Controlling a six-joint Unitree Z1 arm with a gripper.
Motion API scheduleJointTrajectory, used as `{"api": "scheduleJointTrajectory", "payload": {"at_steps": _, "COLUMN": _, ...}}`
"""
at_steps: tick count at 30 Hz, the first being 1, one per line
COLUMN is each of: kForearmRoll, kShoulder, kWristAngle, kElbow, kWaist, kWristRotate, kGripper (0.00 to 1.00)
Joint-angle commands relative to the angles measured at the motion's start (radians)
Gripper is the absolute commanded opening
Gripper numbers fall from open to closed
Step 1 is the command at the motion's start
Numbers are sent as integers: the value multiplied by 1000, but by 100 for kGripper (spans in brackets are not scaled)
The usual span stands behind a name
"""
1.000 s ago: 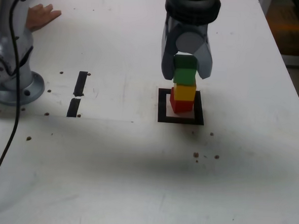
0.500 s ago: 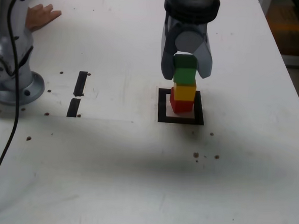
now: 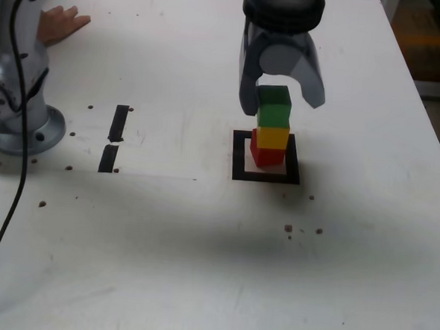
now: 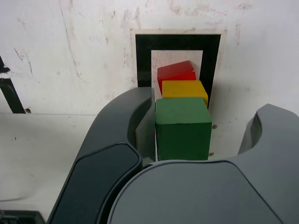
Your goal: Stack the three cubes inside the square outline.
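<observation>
My jaws (image 3: pixel 285 102) stand apart, with the green block (image 3: pixel 274 107) between them. One jaw is right beside the green block, so close that I cannot tell whether it touches; on the other side there is a clear gap. The green block tops the stack. Beneath it, lower than my fingertips, comes the yellow block (image 3: pixel 272 137), and under that the red block (image 3: pixel 268 156), at the bottom and turned a little from the yellow one. The red block sits inside the black tape square (image 3: pixel 238 166), on the white patch below my jaws. Well apart from my jaws, toward the exterior view's left, lie two short black strips (image 3: pixel 119 123) on the white table (image 3: pixel 169 259). Farther off that way, a person's hand (image 3: pixel 63 24) rests on the table.
</observation>
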Motion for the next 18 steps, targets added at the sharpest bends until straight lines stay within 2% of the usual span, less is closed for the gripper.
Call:
{"api": "scheduleJointTrajectory", "payload": {"at_steps": 1, "kForearmRoll": 13, "kShoulder": -24, "kWristAngle": 19, "kElbow": -8, "kWaist": 1, "kWristRotate": -1, "kGripper": 80}}
{"api": "scheduleJointTrajectory", "payload": {"at_steps": 6, "kForearmRoll": 72, "kShoulder": -82, "kWristAngle": 88, "kElbow": 18, "kWaist": 1, "kWristRotate": -22, "kGripper": 84}}
{"api": "scheduleJointTrajectory", "payload": {"at_steps": 9, "kForearmRoll": 96, "kShoulder": -120, "kWristAngle": 113, "kElbow": 62, "kWaist": 2, "kWristRotate": -42, "kGripper": 86}}
{"api": "scheduleJointTrajectory", "payload": {"at_steps": 13, "kForearmRoll": 99, "kShoulder": -171, "kWristAngle": 123, "kElbow": 145, "kWaist": 12, "kWristRotate": -66, "kGripper": 91}}
{"api": "scheduleJointTrajectory", "payload": {"at_steps": 18, "kForearmRoll": 83, "kShoulder": -233, "kWristAngle": 115, "kElbow": 261, "kWaist": 35, "kWristRotate": -94, "kGripper": 97}}
